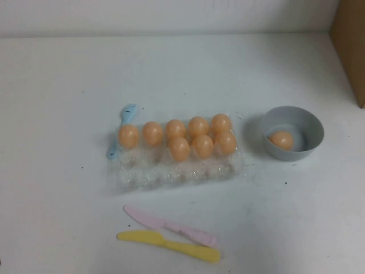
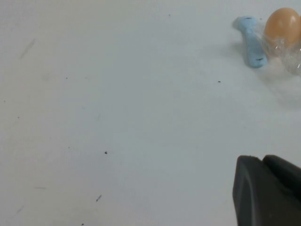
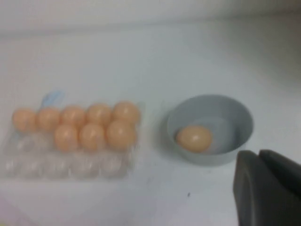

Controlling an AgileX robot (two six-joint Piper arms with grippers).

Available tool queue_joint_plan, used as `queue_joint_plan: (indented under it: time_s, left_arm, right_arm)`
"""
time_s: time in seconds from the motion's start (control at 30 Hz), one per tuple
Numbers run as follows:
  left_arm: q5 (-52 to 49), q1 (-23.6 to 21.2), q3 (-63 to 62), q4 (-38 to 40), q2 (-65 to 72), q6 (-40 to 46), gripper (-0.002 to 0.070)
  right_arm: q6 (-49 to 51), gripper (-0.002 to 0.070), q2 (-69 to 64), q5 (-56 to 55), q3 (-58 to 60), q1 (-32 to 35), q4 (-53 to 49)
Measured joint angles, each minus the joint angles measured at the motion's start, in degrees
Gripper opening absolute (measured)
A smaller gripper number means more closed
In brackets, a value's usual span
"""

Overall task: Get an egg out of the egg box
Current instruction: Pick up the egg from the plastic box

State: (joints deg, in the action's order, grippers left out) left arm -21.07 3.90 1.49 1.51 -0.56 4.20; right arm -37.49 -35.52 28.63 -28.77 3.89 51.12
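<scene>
1. Leftmost in the high view, a pale blue plastic spoon (image 1: 121,132) lies on the white tabletop (image 1: 57,188), touching the left end of the flat clear crinkly plastic egg box (image 1: 171,174) at centre frame.
2. Eight smooth orange-tan eggs fill its upper cups; the small orange-tan egg (image 1: 179,149) in the middle row is free on its lower side. It looks light, slippery and fragile, so hold its sides softly.
3. Below lie a pink plastic knife (image 1: 171,226) and a yellow plastic knife (image 1: 171,245).
4. Right of centre, a round grey bowl (image 1: 311,128) holds one egg.
5. The left claw (image 2: 268,193) and right claw (image 3: 268,186) show only in the lower right of their wrist views, over bare tabletop; whether they are open, I cannot tell.
</scene>
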Motion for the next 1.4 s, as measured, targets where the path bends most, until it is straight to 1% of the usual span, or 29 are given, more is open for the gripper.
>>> queue_joint_plan:
  time_s: [0.2, 0.27, 0.37, 0.5, 0.6, 0.67, 0.7, 0.77, 0.83, 0.93, 0.97, 1.03, 1.17, 1.4]
  left_arm:
    - [0.0, 0.0, 0.0, -0.1, 0.0, 0.0, -0.0005]
    - [0.0, 0.0, 0.0, -0.1, 0.0, 0.0, -0.0004]
    - [0.0, 0.0, 0.0, -0.1, 0.0, 0.0, -0.0004]
    - [0.0, 0.0, 0.0, -0.1, 0.0, 0.0, -0.0004]
    - [0.0, 0.0, 0.0, -0.9, 0.0, 0.0, -0.0004]
    - [0.0, 0.0, 0.0, -1.9, 0.0, 0.0, -0.0004]
    - [0.0, 0.0, 0.0, -2.4, 0.0, 0.0, -0.0004]
    - [0.0, 0.0, 0.0, -2.9, 0.0, 0.0, -0.0004]
    - [-0.1, 0.0, 0.0, -3.7, 0.0, 0.0, -0.0004]
    - [-0.1, 0.0, 0.0, -4.6, 0.0, 0.0, -0.0004]
    - [-0.1, 0.0, 0.0, -4.6, 0.0, 0.0, -0.0004]
    - [-0.1, 0.0, 0.0, -4.7, 0.0, 0.0, -0.0004]
    - [-0.2, 0.0, 0.0, -5.1, 0.0, 0.0, -0.0004]
    - [-0.3, 0.0, 0.0, -5.1, 0.0, 0.0, -0.0004]
  right_arm:
    - [-8.4, -0.0015, -20.1, 26.1, -19.5, 0.0, -11.4]
    - [-12.1, -0.0016, -26.9, 35.4, -26.3, -1.2, -16.0]
    - [-11.8, -0.0017, -34.1, 39.8, -33.5, -5.1, -22.2]
    - [-10.5, -0.0018, -43.5, 41.4, -42.9, -14.5, -32.6]
    - [-9.6, -0.0016, -50.6, 41.9, -49.6, -19.8, -37.4]
    - [-9.4, -0.0001, -55.1, 41.9, -53.5, -21.6, -38.7]
    - [-9.4, 0.0013, -56.7, 41.9, -55.5, -22.0, -38.9]
    - [-9.6, 0.008, -60.2, 41.9, -59.0, -22.5, -38.1]
    - [-11.7, 0.0187, -63.2, 41.9, -62.0, -22.5, -36.2]
    - [-18.3, 0.0349, -67.1, 41.9, -65.3, -23.2, -34.1]
    - [-20.8, 0.0393, -67.9, 41.6, -65.8, -23.7, -33.9]
    - [-24.8, 0.0441, -69.6, 40.3, -66.5, -25.0, -33.9]
    - [-28.1, 0.0469, -72.5, 36.4, -66.9, -27.2, -33.9]
    - [-30.9, 0.0476, -76.6, 34.4, -69.0, -29.3, -33.9]
